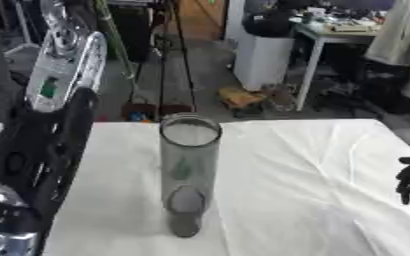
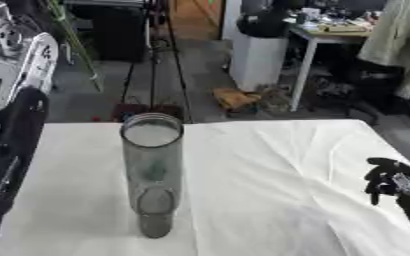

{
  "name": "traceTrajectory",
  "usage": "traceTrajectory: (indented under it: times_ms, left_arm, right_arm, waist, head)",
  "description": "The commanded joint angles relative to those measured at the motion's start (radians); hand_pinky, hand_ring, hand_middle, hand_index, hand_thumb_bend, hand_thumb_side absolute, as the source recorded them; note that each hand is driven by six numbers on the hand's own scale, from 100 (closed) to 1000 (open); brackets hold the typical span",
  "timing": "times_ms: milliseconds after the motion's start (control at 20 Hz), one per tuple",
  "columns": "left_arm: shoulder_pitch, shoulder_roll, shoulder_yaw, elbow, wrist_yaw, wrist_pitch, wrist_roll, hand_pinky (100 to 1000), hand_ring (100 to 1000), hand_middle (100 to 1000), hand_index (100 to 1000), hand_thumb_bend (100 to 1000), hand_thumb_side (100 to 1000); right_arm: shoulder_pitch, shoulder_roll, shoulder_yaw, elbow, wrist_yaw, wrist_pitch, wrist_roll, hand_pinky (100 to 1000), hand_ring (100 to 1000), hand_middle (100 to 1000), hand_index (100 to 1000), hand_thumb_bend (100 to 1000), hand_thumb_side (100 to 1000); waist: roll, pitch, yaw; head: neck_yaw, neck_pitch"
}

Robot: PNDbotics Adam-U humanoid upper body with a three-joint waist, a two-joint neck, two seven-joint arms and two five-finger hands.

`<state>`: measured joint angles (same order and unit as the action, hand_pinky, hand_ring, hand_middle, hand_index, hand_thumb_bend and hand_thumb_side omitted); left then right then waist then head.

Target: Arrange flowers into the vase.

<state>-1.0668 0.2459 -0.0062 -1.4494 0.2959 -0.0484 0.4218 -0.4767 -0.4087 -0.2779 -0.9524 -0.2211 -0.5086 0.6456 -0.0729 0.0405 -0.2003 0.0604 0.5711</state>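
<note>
no readable text, labels or numbers anywhere

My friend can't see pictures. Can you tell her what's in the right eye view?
A tall clear glass vase stands upright on a table covered with a white cloth, and no flowers can be seen in it. The robot's right hand shows at the right edge with its fingers curled, holding nothing, and its black left arm runs along the left edge.
</note>
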Motion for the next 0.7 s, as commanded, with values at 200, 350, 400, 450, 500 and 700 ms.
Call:
traceTrajectory:
  times_ms: [200, 350, 400, 450, 500, 700]
  left_arm:
    - [-0.021, 0.020, -0.057, -0.106, 0.251, 0.045, -0.086, 100, 100, 100, 162, 1000, 463]
    - [-0.012, 0.029, -0.081, -0.117, 0.344, 0.078, -0.112, 100, 100, 100, 163, 1000, 458]
    - [-0.010, 0.034, -0.084, -0.116, 0.359, 0.087, -0.116, 100, 100, 100, 163, 1000, 457]
    - [-0.008, 0.038, -0.086, -0.113, 0.364, 0.094, -0.118, 100, 100, 100, 163, 1000, 457]
    - [-0.007, 0.040, -0.086, -0.111, 0.364, 0.100, -0.119, 100, 100, 100, 163, 1000, 457]
    - [-0.003, 0.049, -0.084, -0.097, 0.346, 0.115, -0.120, 100, 100, 100, 163, 1000, 458]
  right_arm:
    - [-0.011, -0.020, -0.011, -0.027, 0.006, -0.048, 0.054, 310, 473, 530, 796, 100, 716]
    - [-0.011, -0.020, -0.011, -0.025, 0.007, -0.049, 0.054, 311, 473, 530, 797, 100, 716]
    - [-0.010, -0.021, -0.011, -0.025, 0.006, -0.050, 0.053, 311, 473, 530, 797, 100, 716]
    - [-0.010, -0.021, -0.012, -0.024, 0.006, -0.050, 0.053, 311, 473, 530, 797, 100, 717]
    - [-0.010, -0.021, -0.012, -0.024, 0.006, -0.050, 0.053, 311, 473, 530, 797, 100, 716]
    - [-0.010, -0.022, -0.011, -0.022, 0.006, -0.052, 0.054, 311, 473, 530, 797, 100, 717]
  waist:
    - [0.001, -0.017, 0.000]
    - [0.000, -0.018, 0.002]
    - [-0.001, -0.018, 0.002]
    - [-0.001, -0.019, 0.003]
    - [-0.001, -0.019, 0.004]
    - [-0.002, -0.019, 0.007]
  head:
    - [0.002, 0.008]
    - [0.003, 0.010]
    - [0.003, 0.010]
    - [0.003, 0.010]
    - [0.002, 0.010]
    - [0.002, 0.010]
